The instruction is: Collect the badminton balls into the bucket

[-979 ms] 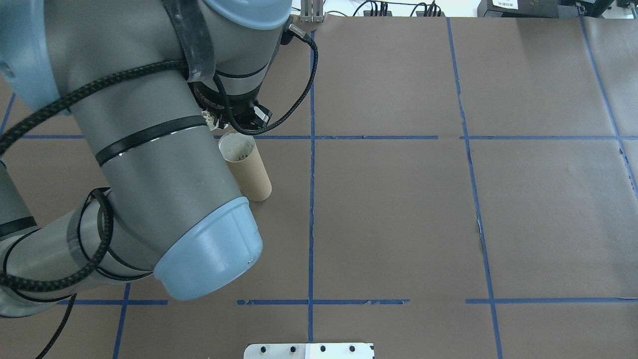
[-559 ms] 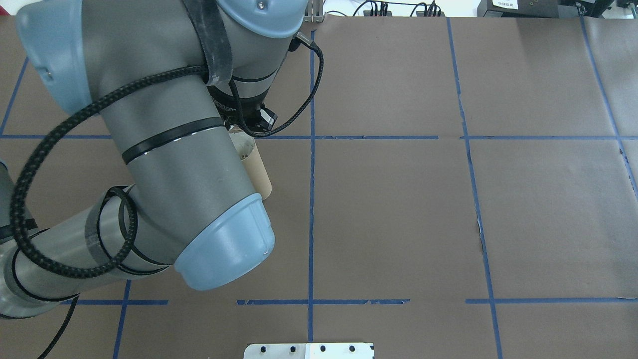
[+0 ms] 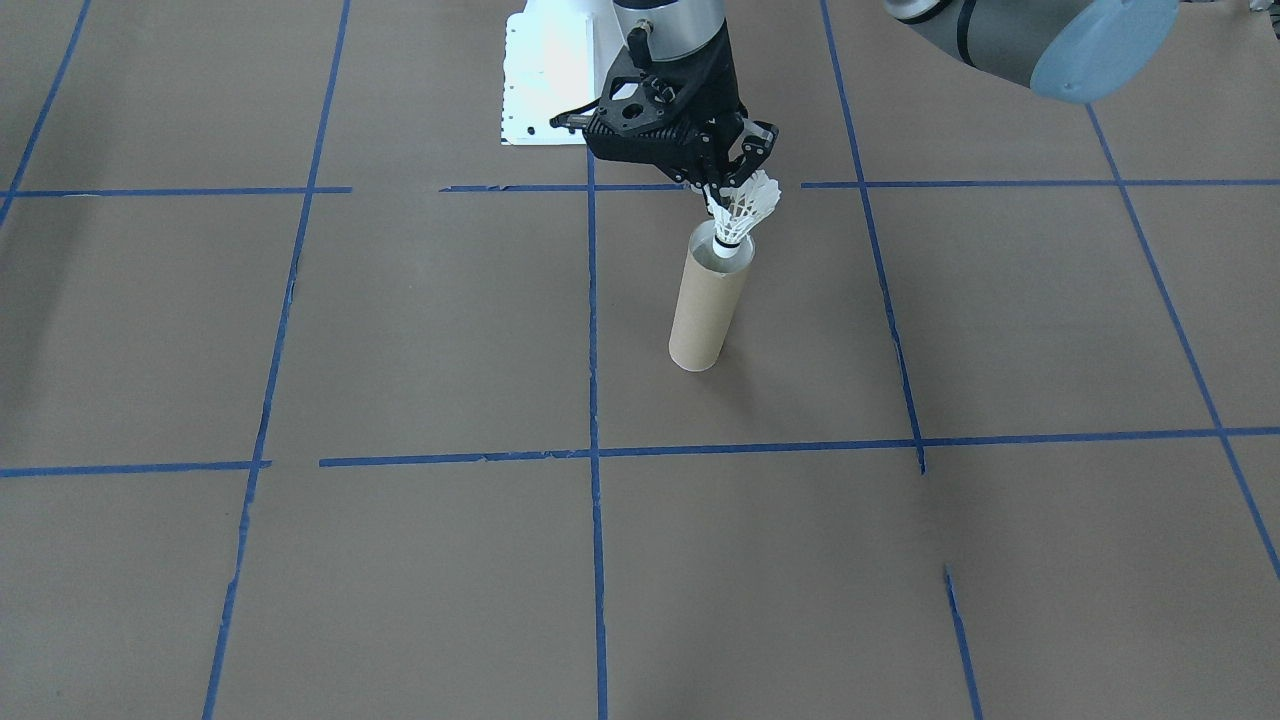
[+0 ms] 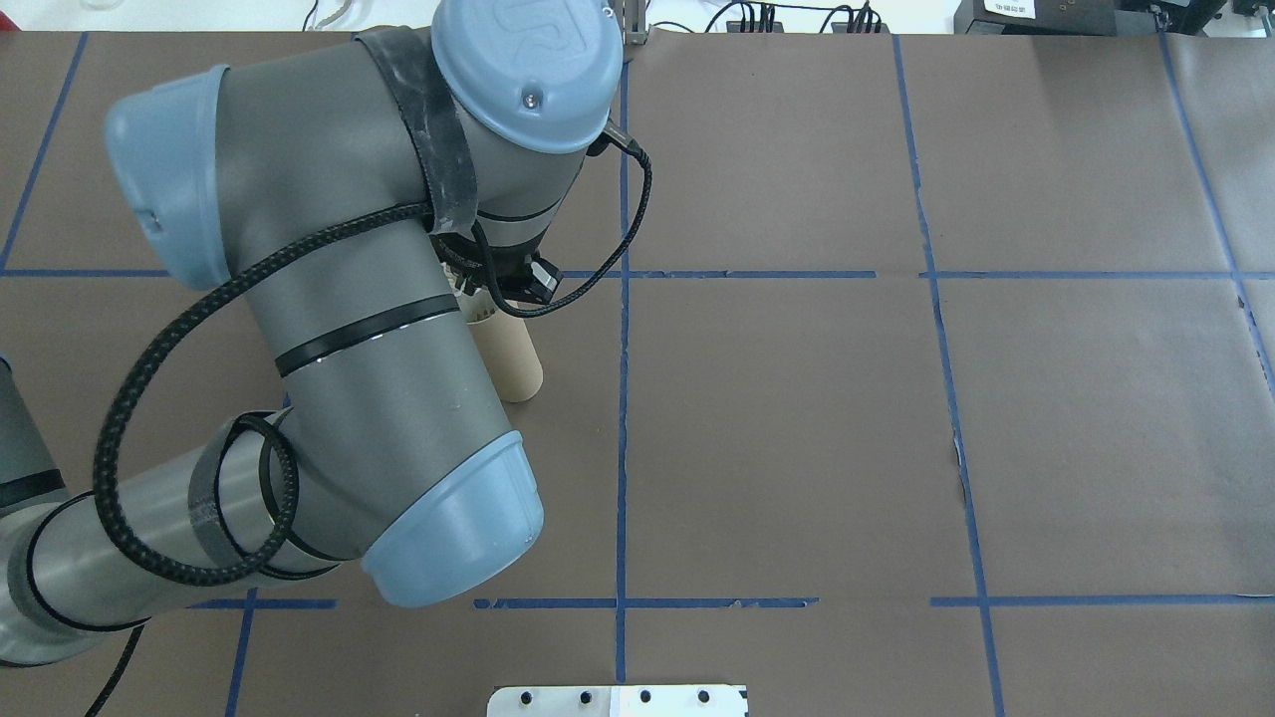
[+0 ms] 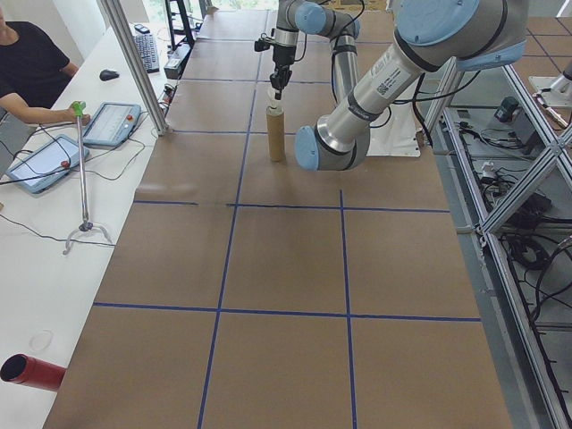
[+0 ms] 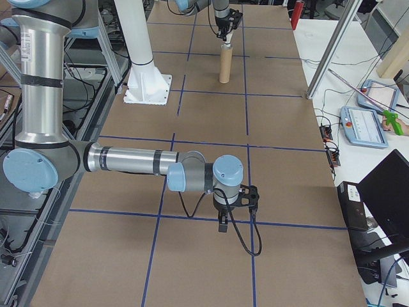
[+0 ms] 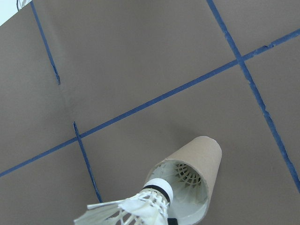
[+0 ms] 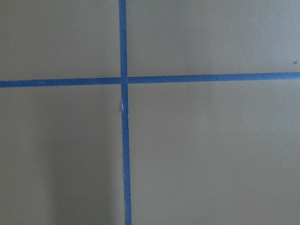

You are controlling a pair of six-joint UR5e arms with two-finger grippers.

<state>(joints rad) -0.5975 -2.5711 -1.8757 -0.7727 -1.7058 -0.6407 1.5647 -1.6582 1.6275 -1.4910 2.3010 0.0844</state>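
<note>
The bucket (image 3: 703,305) is a tall tan cardboard tube standing upright on the brown table. My left gripper (image 3: 737,192) hangs right above its mouth, shut on the feather skirt of a white badminton ball (image 3: 744,212). The ball's cork tip points down and sits at the tube's rim. In the left wrist view the held badminton ball (image 7: 136,206) overlaps the bucket (image 7: 206,157), and another shuttlecock (image 7: 187,176) lies inside. From overhead only the bucket's lower part (image 4: 510,360) shows under the arm. My right gripper (image 6: 223,222) hovers low over the table far away; open or shut, I cannot tell.
A white metal base plate (image 3: 545,80) lies behind the bucket by the robot's base. Blue tape lines (image 4: 623,398) grid the brown paper. A person (image 5: 27,67) sits at a side table with tablets (image 5: 112,123), and a red cylinder (image 5: 31,371) lies there.
My left arm has swung right and toward the near side, carrying the wrist over the bucket's mouth, which showed openly a second ago and is now covered from overhead.
</note>
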